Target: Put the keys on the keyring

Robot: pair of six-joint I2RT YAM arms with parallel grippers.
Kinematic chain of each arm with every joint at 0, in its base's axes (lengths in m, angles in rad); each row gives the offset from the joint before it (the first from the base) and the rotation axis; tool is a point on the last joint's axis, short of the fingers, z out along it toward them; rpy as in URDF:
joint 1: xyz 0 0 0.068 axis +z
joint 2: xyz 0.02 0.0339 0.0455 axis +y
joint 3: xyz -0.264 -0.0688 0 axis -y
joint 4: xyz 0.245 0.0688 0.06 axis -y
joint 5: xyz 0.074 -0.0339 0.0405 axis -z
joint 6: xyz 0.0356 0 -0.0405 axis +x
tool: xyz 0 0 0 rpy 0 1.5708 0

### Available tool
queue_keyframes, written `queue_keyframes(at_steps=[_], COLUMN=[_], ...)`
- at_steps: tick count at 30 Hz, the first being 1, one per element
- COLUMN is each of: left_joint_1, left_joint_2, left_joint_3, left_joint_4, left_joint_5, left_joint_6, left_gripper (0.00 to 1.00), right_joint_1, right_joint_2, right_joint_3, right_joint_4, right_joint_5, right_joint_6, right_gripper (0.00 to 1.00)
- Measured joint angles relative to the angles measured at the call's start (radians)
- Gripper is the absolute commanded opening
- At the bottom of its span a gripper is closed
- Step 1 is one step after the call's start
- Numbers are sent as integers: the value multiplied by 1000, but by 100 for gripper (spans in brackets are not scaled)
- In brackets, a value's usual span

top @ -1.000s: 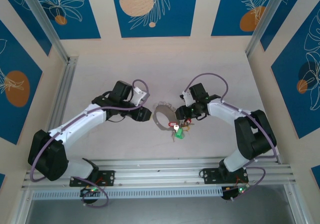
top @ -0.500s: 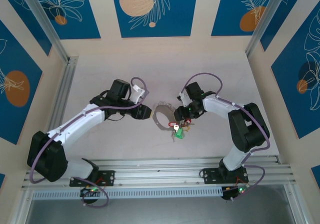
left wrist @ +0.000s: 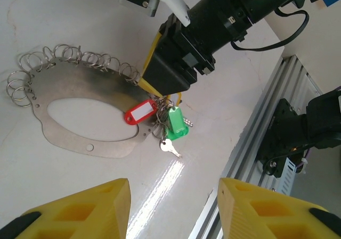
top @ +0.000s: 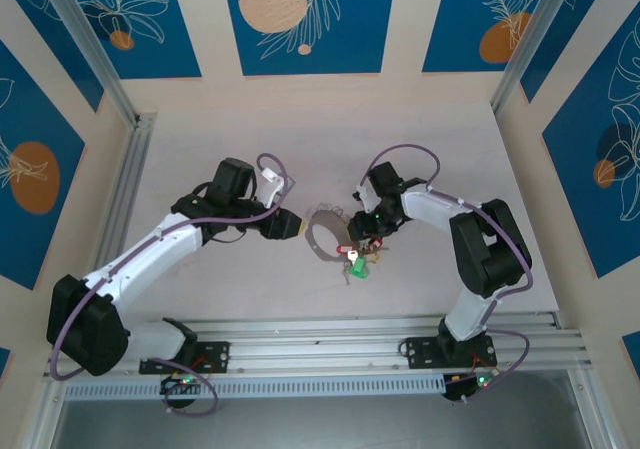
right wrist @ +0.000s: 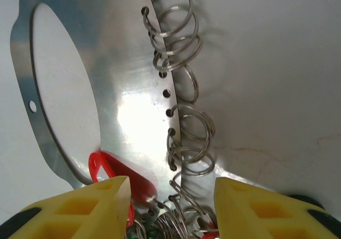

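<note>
While at keys (left wrist: 162, 126), R pincer (right wrist: 168, 188) agape.

R claw (top: 364, 238) nearer keyring (top: 322, 255) | L arm rose slightly

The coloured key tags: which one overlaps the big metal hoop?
The red tag, with a white label, overlaps the hoop at its rim; the green tag lies off it.

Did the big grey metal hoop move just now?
No. The thin grey metal hoop sits in the same spot above the silver rail.
</note>
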Motion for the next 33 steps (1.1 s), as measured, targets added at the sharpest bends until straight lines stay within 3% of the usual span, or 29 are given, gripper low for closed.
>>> queue_keyframes(at_steps=[13,19,33], left_joint_1=[14,19,32], left_joint_2=[0,-3,-21], left_joint_3=[-4,-4,-6], left_joint_4=[4,10,25], left_joint_5=[21,25,36], left_joint_6=[-7,-8,-8], left_gripper=[46,46,46], right_joint_1=[5,6,36], right_joint_2=[17,17,3], right_joint_3=[-2,-2,-6], right_joint_4=[-30,-46,-48], right_joint_5=[0,0,10], right_joint_6=[0,-11,-27], right_gripper=[36,22,2])
